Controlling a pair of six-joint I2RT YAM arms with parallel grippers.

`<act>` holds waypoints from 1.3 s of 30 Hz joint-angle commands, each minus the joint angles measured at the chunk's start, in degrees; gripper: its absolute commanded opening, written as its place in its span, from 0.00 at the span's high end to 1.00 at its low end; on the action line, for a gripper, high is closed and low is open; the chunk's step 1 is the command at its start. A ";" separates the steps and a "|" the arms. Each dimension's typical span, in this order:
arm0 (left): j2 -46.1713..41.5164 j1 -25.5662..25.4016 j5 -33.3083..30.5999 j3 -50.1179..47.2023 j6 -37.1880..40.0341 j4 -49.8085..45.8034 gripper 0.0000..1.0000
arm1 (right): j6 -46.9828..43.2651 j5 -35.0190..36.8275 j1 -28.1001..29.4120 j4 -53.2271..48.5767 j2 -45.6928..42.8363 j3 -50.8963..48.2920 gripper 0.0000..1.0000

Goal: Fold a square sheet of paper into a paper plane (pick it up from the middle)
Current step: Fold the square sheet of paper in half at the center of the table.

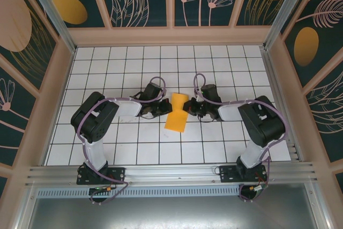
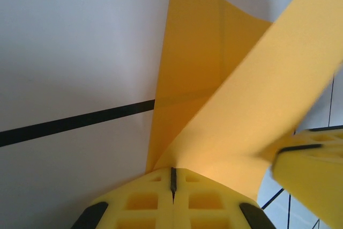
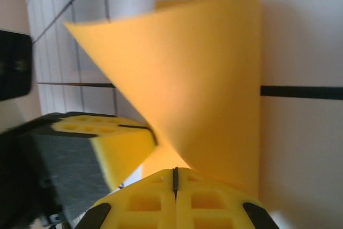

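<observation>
The square sheet of paper point(image 1: 176, 117) is orange-yellow and sits at the middle of the white grid table, squeezed into an hourglass shape with its waist lifted. My left gripper point(image 1: 162, 112) is shut on the sheet's left edge at the waist. My right gripper point(image 1: 188, 106) is shut on the right edge, opposite it. In the left wrist view the paper point(image 2: 214, 79) fans upward from the closed yellow jaws of the left gripper point(image 2: 172, 171). The right wrist view shows the paper point(image 3: 203, 89) curling over the right gripper point(image 3: 175, 171), and the left gripper's yellow fingers point(image 3: 107, 140) touch it from the left.
The white grid table point(image 1: 107, 68) is boxed in by wooden-framed walls point(image 1: 53, 84) painted with leaves and orange ovals. An aluminium rail point(image 1: 171, 174) carrying both arm bases runs along the near edge. Both arms' elbows point(image 1: 94, 113) bulk out beside the paper.
</observation>
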 commanded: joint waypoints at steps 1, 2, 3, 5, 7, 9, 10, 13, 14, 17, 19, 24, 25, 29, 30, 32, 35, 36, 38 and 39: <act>2.82 -0.43 -1.28 -2.15 1.59 -4.49 1.00 | -0.44 0.10 -0.22 2.51 1.63 -1.57 1.00; 2.88 -0.46 -1.19 -2.08 1.54 -4.49 1.00 | -0.67 0.61 -0.31 2.50 2.03 -1.96 1.00; 2.90 -0.40 -1.19 -2.08 1.54 -4.63 1.00 | -0.86 1.07 -0.48 2.62 2.70 -2.70 1.00; 2.85 -0.45 -1.30 -2.09 1.56 -4.60 1.00 | -0.67 2.11 -0.72 2.68 3.85 -3.79 1.00; 2.84 -0.43 -1.36 -2.15 1.53 -4.62 1.00 | 0.84 2.02 -0.52 3.66 4.46 -5.10 1.00; 2.82 -0.40 -1.41 -2.15 1.55 -4.66 1.00 | 2.01 1.02 -0.13 5.34 2.79 -5.98 1.00; 2.78 -0.44 -1.45 -2.26 1.60 -4.66 1.00 | 2.06 1.14 0.10 4.83 1.33 -5.49 1.00; 3.08 -0.43 -1.37 -2.04 1.71 -4.78 1.00 | 0.49 0.52 -0.32 2.06 -2.20 -2.36 1.00; 3.09 -0.42 -1.36 -1.99 1.77 -4.82 1.00 | -0.01 0.50 -0.72 1.35 -2.81 -1.39 1.00; 2.98 -0.45 -1.37 -2.06 1.75 -4.84 1.00 | -1.39 -0.24 -1.98 0.13 -2.37 0.72 1.00; 3.04 -0.41 -1.41 -1.88 1.79 -4.87 1.00 | -1.67 -0.64 -2.67 0.35 -0.97 1.08 1.00; 3.02 -0.45 -1.41 -1.90 1.83 -5.01 1.00 | -1.57 -0.74 -3.09 2.12 3.23 0.68 1.00; 3.08 -0.40 -1.40 -1.86 1.87 -5.02 1.00 | -1.46 -0.13 -3.00 2.12 4.06 0.40 1.00; 2.96 -0.40 -1.45 -1.99 2.04 -5.19 1.00 | -0.57 0.90 -3.17 2.28 5.61 -0.82 1.00; 2.91 -0.40 -1.45 -2.08 2.05 -5.16 1.00 | -0.29 0.95 -3.20 2.14 5.32 -0.93 1.00; 2.90 -0.40 -1.62 -2.16 2.05 -5.19 1.00 | -0.65 0.67 -3.27 1.02 4.18 -0.03 1.00; 2.82 -0.40 -1.55 -2.26 2.05 -5.19 1.00 | -1.36 0.22 -3.43 -1.31 1.53 2.38 1.00; 2.74 -0.40 -1.65 -2.26 2.03 -5.29 1.00 | -1.74 0.18 -3.59 -2.37 0.87 3.48 1.00; 2.63 -0.44 -1.67 -2.34 2.04 -5.38 1.00 | -2.62 0.35 -3.91 -4.12 0.68 5.51 1.00; 2.65 -0.40 -1.64 -2.34 2.09 -5.37 1.00 | -3.30 0.64 -4.06 -5.24 1.16 6.61 1.00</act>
